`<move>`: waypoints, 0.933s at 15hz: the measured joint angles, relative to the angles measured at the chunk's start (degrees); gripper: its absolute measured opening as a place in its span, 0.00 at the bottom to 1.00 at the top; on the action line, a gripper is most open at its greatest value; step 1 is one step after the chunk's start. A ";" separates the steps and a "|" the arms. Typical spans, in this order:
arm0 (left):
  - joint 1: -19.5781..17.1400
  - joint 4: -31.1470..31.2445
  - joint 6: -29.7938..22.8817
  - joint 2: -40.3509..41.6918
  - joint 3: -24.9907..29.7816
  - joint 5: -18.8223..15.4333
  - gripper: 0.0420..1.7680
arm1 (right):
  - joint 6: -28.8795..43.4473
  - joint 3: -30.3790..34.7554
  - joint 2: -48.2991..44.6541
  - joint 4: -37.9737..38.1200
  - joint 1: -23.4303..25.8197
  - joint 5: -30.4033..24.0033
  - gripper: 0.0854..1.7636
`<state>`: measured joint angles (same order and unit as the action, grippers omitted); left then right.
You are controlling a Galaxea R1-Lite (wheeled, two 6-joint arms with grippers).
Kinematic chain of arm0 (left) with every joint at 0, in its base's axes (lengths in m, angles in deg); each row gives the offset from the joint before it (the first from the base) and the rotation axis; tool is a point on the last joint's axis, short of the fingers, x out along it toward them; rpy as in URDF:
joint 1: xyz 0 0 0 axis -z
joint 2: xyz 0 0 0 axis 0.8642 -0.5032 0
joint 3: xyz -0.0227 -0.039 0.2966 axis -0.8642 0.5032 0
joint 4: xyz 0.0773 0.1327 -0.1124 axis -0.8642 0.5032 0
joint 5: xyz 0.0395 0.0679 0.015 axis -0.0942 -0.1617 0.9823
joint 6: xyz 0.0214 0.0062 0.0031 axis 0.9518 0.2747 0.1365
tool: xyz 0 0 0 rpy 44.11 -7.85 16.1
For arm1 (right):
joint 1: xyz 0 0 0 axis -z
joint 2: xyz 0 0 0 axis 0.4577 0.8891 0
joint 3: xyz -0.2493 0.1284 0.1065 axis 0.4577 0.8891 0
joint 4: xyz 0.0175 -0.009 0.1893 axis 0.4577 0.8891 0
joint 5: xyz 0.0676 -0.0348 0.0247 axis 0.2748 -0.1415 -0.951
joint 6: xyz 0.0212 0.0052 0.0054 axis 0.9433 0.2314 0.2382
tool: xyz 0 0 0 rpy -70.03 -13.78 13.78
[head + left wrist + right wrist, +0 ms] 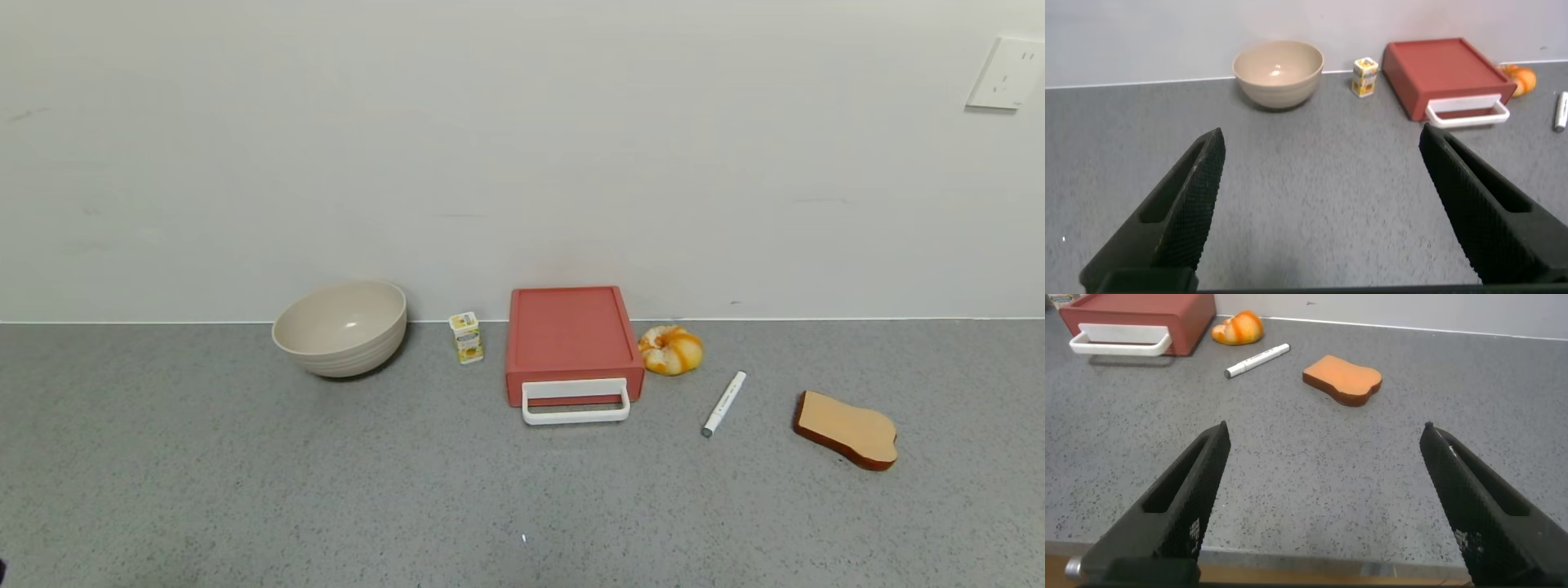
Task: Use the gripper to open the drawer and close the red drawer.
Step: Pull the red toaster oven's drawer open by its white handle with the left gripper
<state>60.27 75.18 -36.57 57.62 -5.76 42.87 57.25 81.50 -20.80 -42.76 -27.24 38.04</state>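
**Drawer closed and untouched; both arms standing off**

The salmon-red plastic drawer box (571, 339) stands at the far middle of the grey speckled counter (245, 490), its back close to the white wall. The drawer front, with its white rectangular loop handle (575, 402), faces the robot and sits flush with the casing, so the drawer appears shut.

Left of the box stands a small yellow-and-white carton (466, 336), and further left a beige ribbed bowl (341, 327). Just beside the box on its right lies an orange-and-white doughnut-shaped toy (670, 349); further right lie a white marker pen (724, 403) and a brown toast-shaped slice (847, 429).

Neither arm shows in the head view. The left gripper (1319, 212) hovers above the near counter with its black fingers spread wide, holding nothing, well apart from the handle. The right gripper (1323, 510) is likewise spread and empty, over the near right counter.

Assessment: no step appears accomplished. Reaching the handle, pulling the drawer out and pushing it back all remain. The left gripper sees the handle off to the upper right, the right sees it obliquely.
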 joint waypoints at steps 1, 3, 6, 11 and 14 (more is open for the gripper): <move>0.00 -0.02 -0.04 -4.22 -3.61 -0.05 0.97 | 0.00 0.00 0.00 0.00 0.00 0.00 0.97; -0.05 0.35 -0.22 -13.24 -11.25 -0.18 0.97 | -0.02 0.00 0.00 -0.02 0.00 0.00 0.97; -0.27 2.89 -1.93 -26.51 -22.86 -0.27 0.97 | 0.00 0.00 0.00 0.00 0.00 0.00 0.97; 3.95 18.60 -4.68 -46.07 -41.92 1.79 0.97 | -0.02 0.00 0.00 0.00 0.00 0.00 0.97; 9.53 26.11 -10.03 -56.60 -52.37 3.99 0.97 | 0.02 0.00 0.00 0.00 0.00 0.02 0.97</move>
<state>69.81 101.29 -46.60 1.02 -58.13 46.86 57.28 81.50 -20.80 -42.76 -27.24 38.07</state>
